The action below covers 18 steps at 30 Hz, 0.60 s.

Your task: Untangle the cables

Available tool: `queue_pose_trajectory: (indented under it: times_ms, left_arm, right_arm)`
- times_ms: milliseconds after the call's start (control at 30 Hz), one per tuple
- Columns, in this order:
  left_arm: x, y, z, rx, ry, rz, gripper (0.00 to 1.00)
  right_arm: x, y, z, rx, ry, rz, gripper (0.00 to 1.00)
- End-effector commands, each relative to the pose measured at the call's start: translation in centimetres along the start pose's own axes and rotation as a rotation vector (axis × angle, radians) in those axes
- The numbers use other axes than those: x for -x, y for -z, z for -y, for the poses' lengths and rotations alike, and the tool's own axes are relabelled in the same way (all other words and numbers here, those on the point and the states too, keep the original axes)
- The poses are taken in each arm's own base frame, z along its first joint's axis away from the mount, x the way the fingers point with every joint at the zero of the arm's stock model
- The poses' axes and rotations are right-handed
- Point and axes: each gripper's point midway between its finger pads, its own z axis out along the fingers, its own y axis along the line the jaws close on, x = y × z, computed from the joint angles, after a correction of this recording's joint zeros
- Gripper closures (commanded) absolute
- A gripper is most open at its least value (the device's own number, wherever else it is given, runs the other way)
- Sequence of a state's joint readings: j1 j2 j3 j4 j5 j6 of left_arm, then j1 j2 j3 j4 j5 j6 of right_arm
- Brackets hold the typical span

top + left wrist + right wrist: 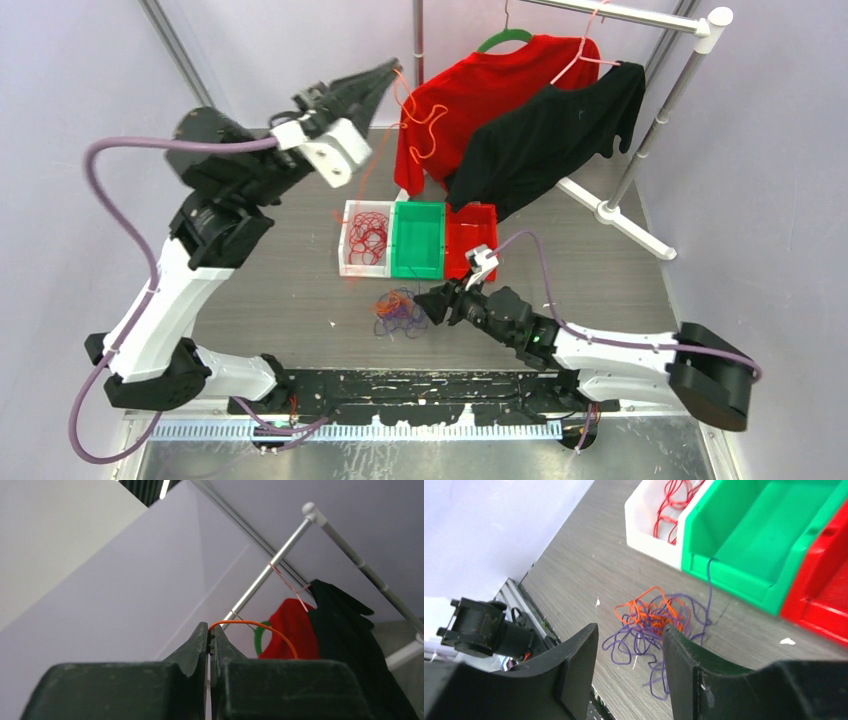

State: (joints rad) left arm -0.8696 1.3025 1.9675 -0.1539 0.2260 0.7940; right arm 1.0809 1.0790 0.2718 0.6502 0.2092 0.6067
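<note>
I am in the middle of pulling one strand free. My left claw (388, 72) is raised high at 12 o'clock from the pile, its jaws pinched tight on the orange cable (420, 125), which loops out from between the tips and hangs in squiggles in front of the red shirt (490, 85). From the left wrist view I see only its top arc. I cannot trace whether its lower end has come clear of the pile.

The tangle (400, 313) of orange and purple cables lies on the desk (290, 290), just at 6 o'clock of the bins. My right claw (425, 303) sits low at 3 o'clock of it with its jaws apart and nothing between them, the pile framed in the gap.

Three bins stand in a row. The white bin (345, 240), at 9 o'clock, holds the red cables (368, 235). The green bin (418, 272) in the middle looks empty, though one purple strand reaches up to its near wall. The red bin (470, 260), at 3 o'clock, shows nothing inside, but part of it is hidden.

I judge the next move is to pin or hold the pile with the right claw while the left carries the orange strand to a bin, probably one of the empty ones. The risk is dragging the whole knot along.
</note>
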Motion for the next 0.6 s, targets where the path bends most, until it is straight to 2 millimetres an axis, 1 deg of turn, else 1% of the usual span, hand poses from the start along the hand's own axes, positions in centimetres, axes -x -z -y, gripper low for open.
queue_pose_trajectory:
  times_ms: [0,33,67,133,267,367,400,433,567]
  left_arm:
    - [-1.1,1.1,1.2,-0.011,0.042,-0.043,1.0]
    - [-1.5,1.3,1.5,-0.017,0.044,-0.051,1.0]
    - [-2.0,1.2,2.1,-0.026,0.047,-0.062,1.0]
    - [-2.9,1.1,3.0,-0.041,0.052,-0.082,1.0]
    - [-4.8,0.7,5.0,-0.076,0.069,-0.117,1.0]
    - [-6.0,0.5,6.0,-0.089,0.075,-0.137,1.0]
    - [-7.2,-0.1,7.1,-0.106,0.081,-0.159,1.0]
    - [-8.0,-0.3,7.7,-0.113,0.084,-0.174,1.0]
    - [-10.6,-0.7,9.3,-0.123,0.085,-0.239,1.0]
  right_arm:
    - [2.5,1.6,2.6,-0.182,0.086,0.038,0.44]
    - [3.2,1.9,2.8,-0.204,0.085,0.056,0.45]
    - [4.4,2.3,3.5,-0.254,0.085,0.097,0.46]
    - [6.2,2.9,4.4,-0.323,0.079,0.15,0.48]
    - [8.5,3.6,5.8,-0.41,0.081,0.207,0.49]
    - [9.4,3.6,6.6,-0.453,0.077,0.22,0.5]
    - [9.6,3.6,7.0,-0.473,0.077,0.223,0.5]
    - [9.9,3.5,7.2,-0.485,0.077,0.227,0.5]
    - [10.2,3.0,7.5,-0.507,0.089,0.221,0.51]
